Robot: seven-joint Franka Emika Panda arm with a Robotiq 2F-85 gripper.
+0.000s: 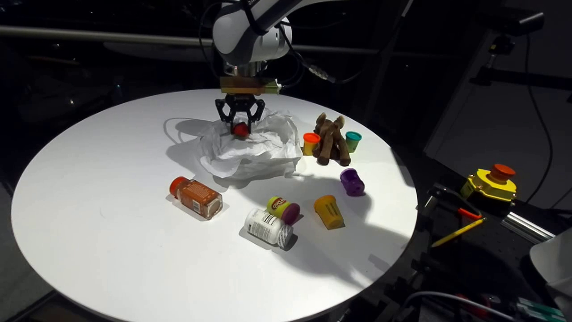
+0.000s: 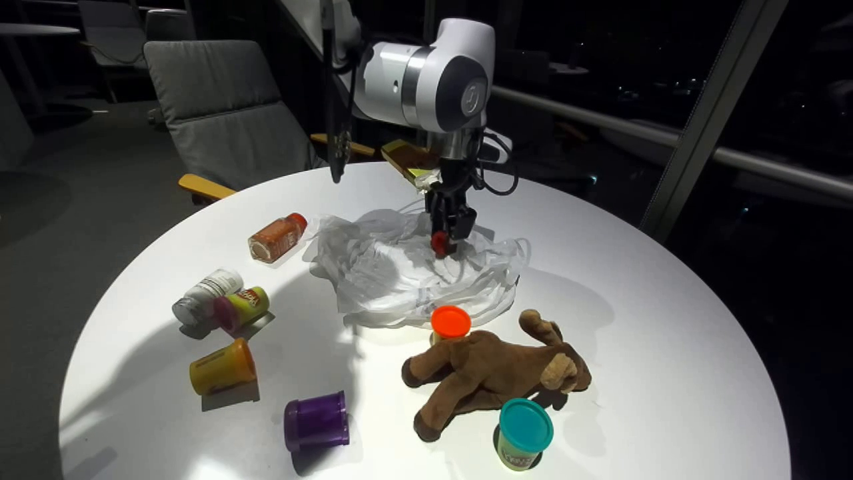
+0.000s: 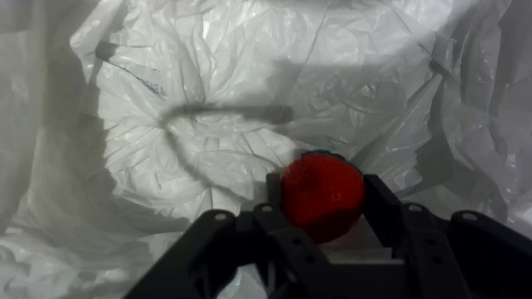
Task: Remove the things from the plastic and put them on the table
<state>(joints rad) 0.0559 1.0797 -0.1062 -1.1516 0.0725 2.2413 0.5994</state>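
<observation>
Two fingers [image 3: 382,211] clamp one red piece [image 3: 322,191] amid one bag [image 1: 254,161] (five tubs [image 2: 316,422] outside).

Round white table [image 1: 111,250], plastic bag [image 1: 252,156], plush animal [image 2: 496,370], bottles [image 1: 196,197], tubs [image 2: 316,421]

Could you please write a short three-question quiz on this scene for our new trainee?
1. True or false: the teal-lidded tub stands upright beside the brown plush animal.
2. Choose one: which thing is between the fingers of the gripper: (a) the purple tub, (b) the red object, or (c) the brown plush animal?
3. How many bottles lie on the table, outside the white plastic bag?

Key:
1. True.
2. b.
3. Two: the orange-brown bottle and the white bottle.
</observation>
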